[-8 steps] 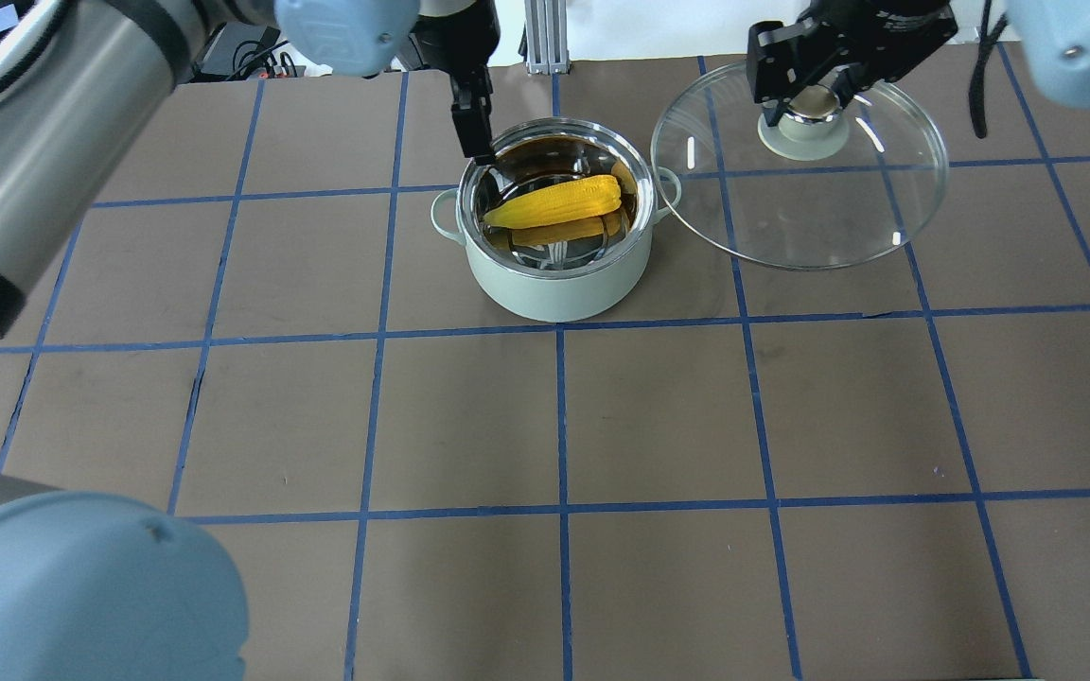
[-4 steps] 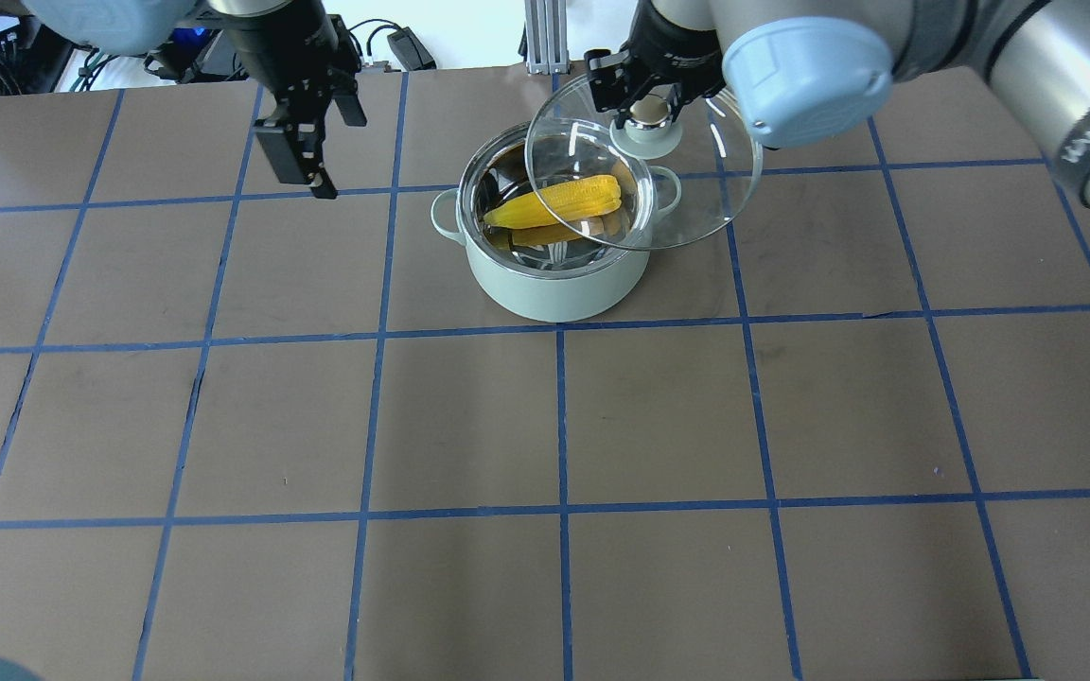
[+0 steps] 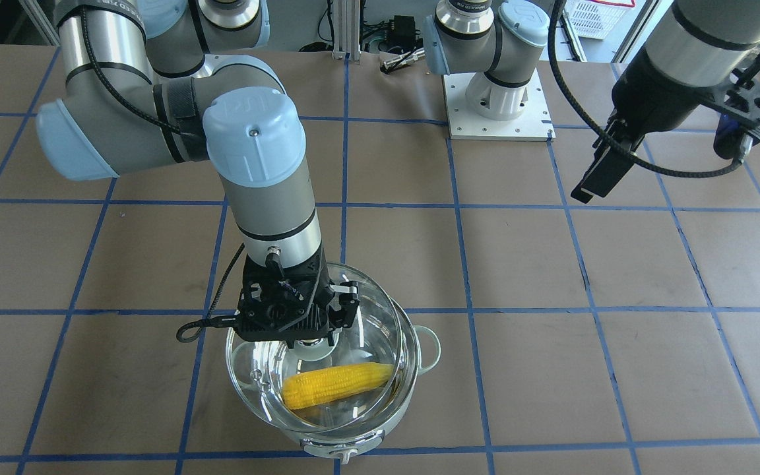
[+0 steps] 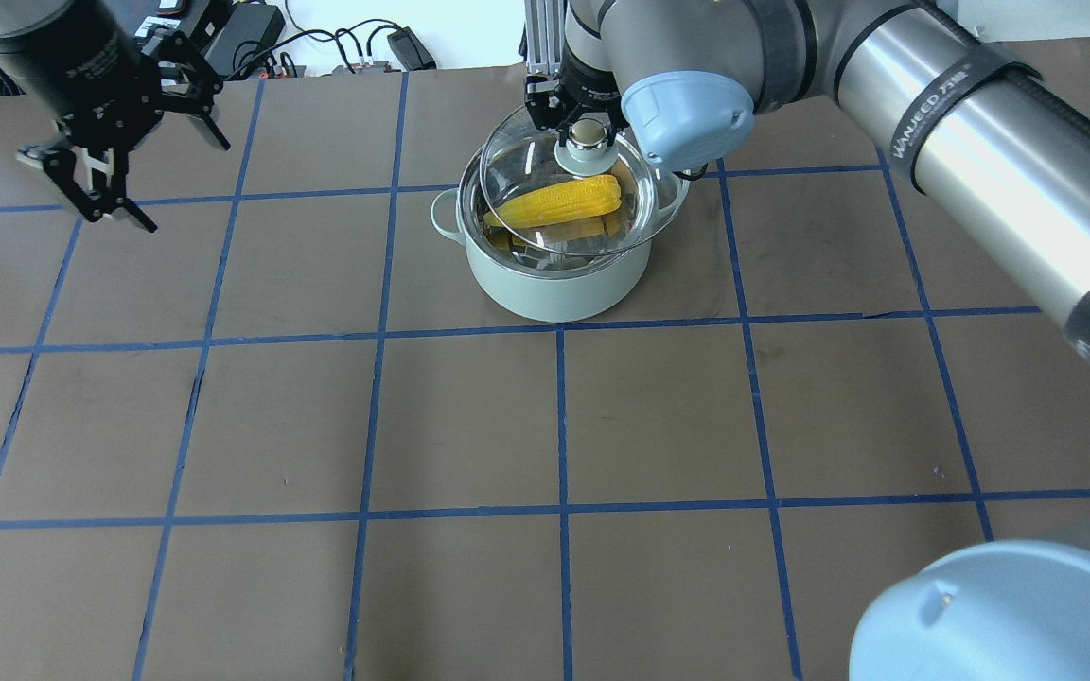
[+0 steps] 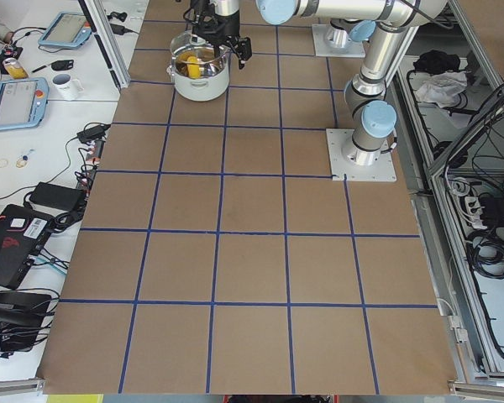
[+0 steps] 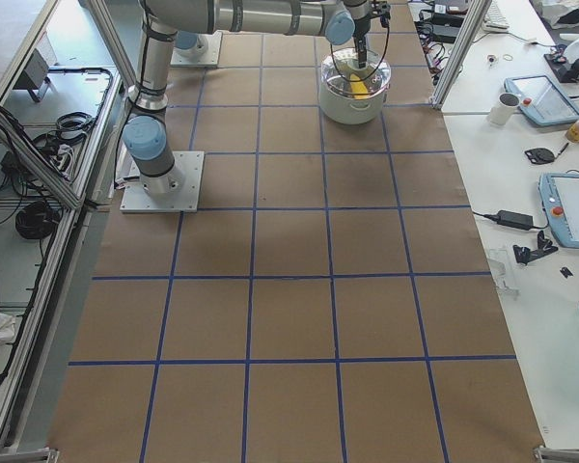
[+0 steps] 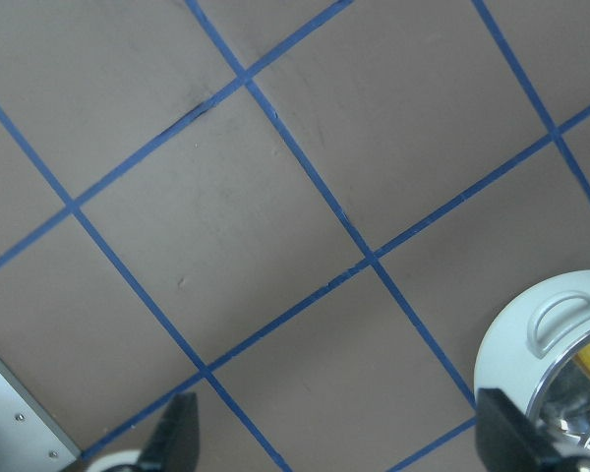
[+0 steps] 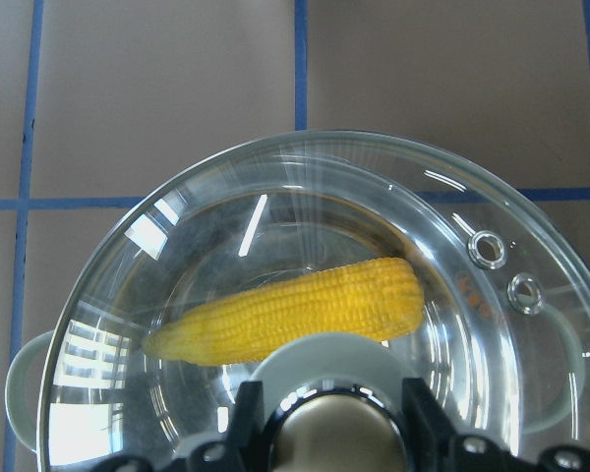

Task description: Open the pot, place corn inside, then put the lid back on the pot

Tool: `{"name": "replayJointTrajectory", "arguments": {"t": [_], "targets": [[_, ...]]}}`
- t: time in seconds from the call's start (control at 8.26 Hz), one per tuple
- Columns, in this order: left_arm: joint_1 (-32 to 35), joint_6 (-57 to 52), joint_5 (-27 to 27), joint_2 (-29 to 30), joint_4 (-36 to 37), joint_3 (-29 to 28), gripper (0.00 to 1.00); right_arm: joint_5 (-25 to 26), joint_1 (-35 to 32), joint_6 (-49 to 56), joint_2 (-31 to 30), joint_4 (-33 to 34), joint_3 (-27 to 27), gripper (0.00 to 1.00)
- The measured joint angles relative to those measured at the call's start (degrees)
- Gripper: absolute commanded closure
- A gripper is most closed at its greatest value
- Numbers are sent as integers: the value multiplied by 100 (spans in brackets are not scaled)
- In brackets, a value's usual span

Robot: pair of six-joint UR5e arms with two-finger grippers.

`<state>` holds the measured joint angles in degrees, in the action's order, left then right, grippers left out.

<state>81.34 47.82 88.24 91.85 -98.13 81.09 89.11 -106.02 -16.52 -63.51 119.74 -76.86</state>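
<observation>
The mint-green pot (image 4: 554, 279) stands at the far middle of the table with the yellow corn (image 4: 559, 200) lying inside it. My right gripper (image 4: 586, 132) is shut on the knob of the glass lid (image 4: 644, 219). It holds the lid just above the pot's rim, shifted slightly toward my right. The right wrist view shows the corn (image 8: 295, 310) through the lid (image 8: 275, 192). The front view shows the pot (image 3: 367, 439), corn (image 3: 337, 386) and right gripper (image 3: 307, 340). My left gripper (image 4: 119, 219) is open and empty, far left of the pot and above the table.
The table is covered with a brown mat (image 4: 554, 426) marked with a blue tape grid. The arms' base plate (image 3: 499, 125) sits on the robot's side. Cables (image 4: 337, 57) lie beyond the far edge. My right forearm (image 4: 980, 161) spans the right side above the table.
My right arm carried the lid from the far right to over the pot. My left gripper pulled away from the pot's rim and moved far to the left.
</observation>
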Motion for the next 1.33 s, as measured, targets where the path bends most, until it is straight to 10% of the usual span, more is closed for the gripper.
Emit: {"name": "replayJointTrajectory", "arguments": {"t": [1.33], "targets": [[223, -3949, 361, -167, 446, 42, 0, 36, -206, -260, 305, 245, 82, 56]]}}
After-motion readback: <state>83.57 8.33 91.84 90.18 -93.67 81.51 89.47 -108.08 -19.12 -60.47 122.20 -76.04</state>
